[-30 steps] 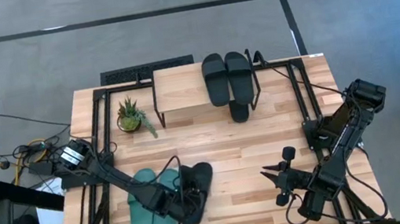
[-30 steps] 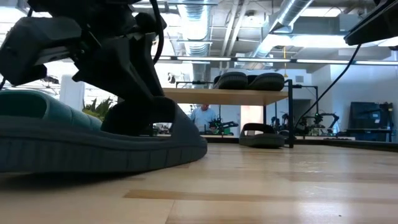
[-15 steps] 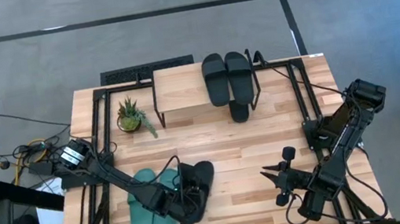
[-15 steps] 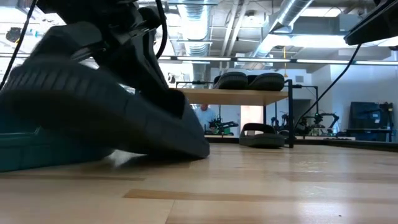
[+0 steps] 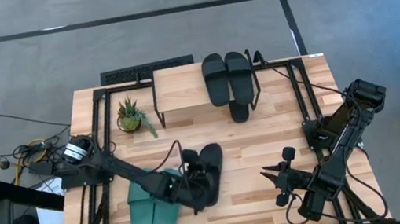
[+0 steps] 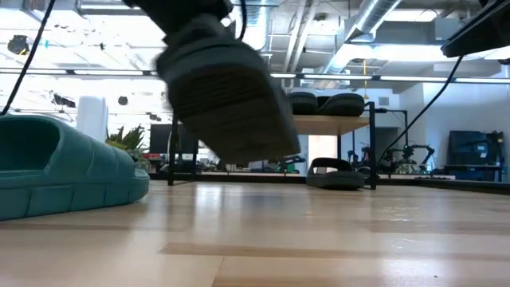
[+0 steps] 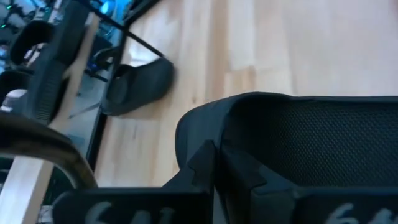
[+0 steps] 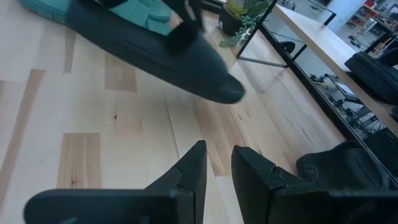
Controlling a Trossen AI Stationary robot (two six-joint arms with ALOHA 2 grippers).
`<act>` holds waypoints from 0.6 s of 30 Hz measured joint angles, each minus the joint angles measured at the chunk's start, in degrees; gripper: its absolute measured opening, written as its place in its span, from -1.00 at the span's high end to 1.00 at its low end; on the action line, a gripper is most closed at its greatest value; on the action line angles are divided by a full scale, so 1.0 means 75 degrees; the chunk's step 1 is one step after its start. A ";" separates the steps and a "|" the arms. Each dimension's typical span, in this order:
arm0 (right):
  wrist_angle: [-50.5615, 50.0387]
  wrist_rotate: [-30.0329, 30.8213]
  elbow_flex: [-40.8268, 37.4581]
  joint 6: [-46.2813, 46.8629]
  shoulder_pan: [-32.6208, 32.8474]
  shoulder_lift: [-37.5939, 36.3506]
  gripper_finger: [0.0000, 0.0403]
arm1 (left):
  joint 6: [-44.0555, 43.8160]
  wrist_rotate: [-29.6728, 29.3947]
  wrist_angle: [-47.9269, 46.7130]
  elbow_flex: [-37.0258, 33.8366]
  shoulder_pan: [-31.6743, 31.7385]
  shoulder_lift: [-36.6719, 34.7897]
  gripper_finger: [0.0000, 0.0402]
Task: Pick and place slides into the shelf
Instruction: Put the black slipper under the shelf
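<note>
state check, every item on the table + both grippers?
left gripper: shut on black slide
black slide: lifted clear of the table
teal pair: flat on table
black pair: on shelf top
shelf: upright
single black slide: on table under shelf
right gripper: idle, right side
plant: upright

Matt black and teal foam-like slides (image 5: 208,176), pale smooth-grained wooden shelf (image 5: 179,90) top, thin black metal legs.
</note>
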 joint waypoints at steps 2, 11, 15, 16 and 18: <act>0.0000 0.0000 0.0000 0.0003 0.0000 0.0000 0.67 | 0.0151 0.0002 0.0266 0.0016 0.0182 0.0000 1.00; -0.0003 0.0000 0.0000 0.0009 0.0000 0.0000 0.67 | 0.0666 0.0341 0.0950 0.0016 0.0974 0.0000 1.00; -0.0006 0.0000 0.0000 0.0009 0.0000 0.0000 0.67 | 0.0835 0.0412 0.1158 0.0016 0.1277 0.0000 1.00; -0.0006 0.0000 0.0000 0.0009 0.0000 0.0000 0.67 | 0.0901 0.0456 0.1235 0.0016 0.1350 0.0000 1.00; -0.0009 0.0000 0.0000 0.0009 0.0000 0.0000 0.67 | 0.1055 0.0528 0.1407 0.0016 0.1487 0.0000 1.00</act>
